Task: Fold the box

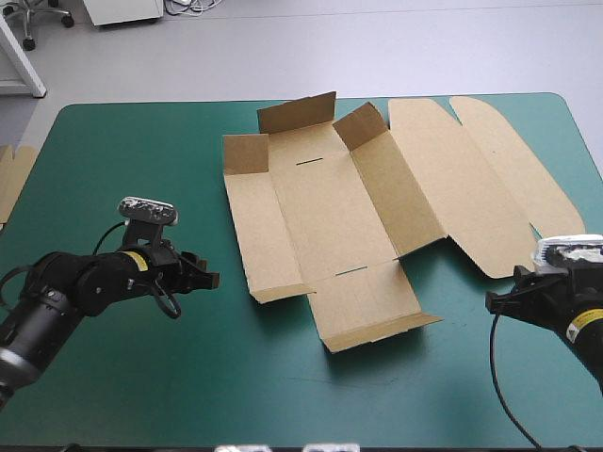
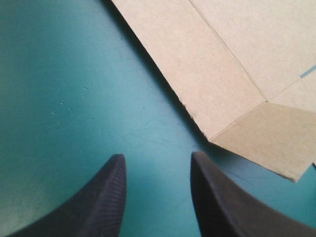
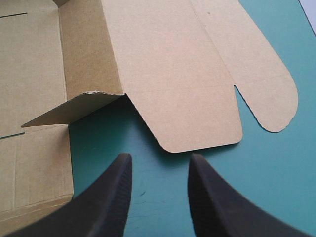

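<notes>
Pretty sure this is a robotics lab, not anybody's home or shop. Dead giveaway: two robot arms, the left arm (image 1: pixel 66 297) coming in from the lower left of the frame and the right arm (image 1: pixel 575 325) from the lower right. Both are over a surface (image 1: pixel 141 377) with a teal-green cover and rounded corners, and the brown box (image 1: pixel 330 207) lies between them. Past the far edge it's plain smooth grey floor (image 1: pixel 377 47). The upper left corner shows the castor base of a swivel chair (image 1: pixel 31 40), then the bottom of a white cabinet (image 1: pixel 122 9). There are loose cables (image 1: pixel 193 6) on the floor just right of that, plus a white furniture leg (image 1: pixel 24 61) at the far left.
</notes>
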`<state>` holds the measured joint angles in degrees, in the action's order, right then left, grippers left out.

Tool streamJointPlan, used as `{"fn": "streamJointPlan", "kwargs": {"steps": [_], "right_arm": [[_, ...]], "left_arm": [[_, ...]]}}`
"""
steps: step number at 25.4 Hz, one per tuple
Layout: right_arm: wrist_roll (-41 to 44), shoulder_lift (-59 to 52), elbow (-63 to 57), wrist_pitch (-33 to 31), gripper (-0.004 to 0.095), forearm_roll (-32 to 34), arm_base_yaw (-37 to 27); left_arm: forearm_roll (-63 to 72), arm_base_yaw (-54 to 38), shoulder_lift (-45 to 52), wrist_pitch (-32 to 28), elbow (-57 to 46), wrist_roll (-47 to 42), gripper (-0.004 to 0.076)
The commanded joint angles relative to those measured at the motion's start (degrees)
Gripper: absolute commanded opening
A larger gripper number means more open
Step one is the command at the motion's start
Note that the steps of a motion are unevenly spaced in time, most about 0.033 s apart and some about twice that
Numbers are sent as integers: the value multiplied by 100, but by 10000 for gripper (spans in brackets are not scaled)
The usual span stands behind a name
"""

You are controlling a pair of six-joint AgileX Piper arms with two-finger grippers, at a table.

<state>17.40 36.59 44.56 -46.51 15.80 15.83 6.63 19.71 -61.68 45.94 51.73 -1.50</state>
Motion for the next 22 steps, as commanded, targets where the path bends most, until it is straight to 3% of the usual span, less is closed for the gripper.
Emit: {"fn": "streamJointPlan", "kwargs": {"steps": [1, 6, 10, 13, 16, 20, 22], "right_arm": [[-138, 332, 407, 246, 387, 95, -27], [-199, 681, 770, 177, 424, 81, -27], [-291, 977, 1113, 77, 456, 81, -27], [-394, 1213, 1353, 40, 457, 94, -27], [-454, 1526, 1776, 30, 457, 68, -27], [-710, 1981, 2592, -63, 457, -201, -27], [-778, 2172, 2808, -158, 457, -205, -27]], "left_arm": [[318, 33, -320, -383, 204, 25, 341], [763, -193, -575, -720, 204, 86, 371], [1886, -955, -694, -720, 204, 981, 371], [3309, -1714, -930, -308, 204, 2130, 371], [4704, -2378, -1473, 489, 204, 3204, 371], [5657, -2452, -2053, 869, 204, 3961, 371], [5755, -2452, -2227, 771, 103, 4184, 371]]}}
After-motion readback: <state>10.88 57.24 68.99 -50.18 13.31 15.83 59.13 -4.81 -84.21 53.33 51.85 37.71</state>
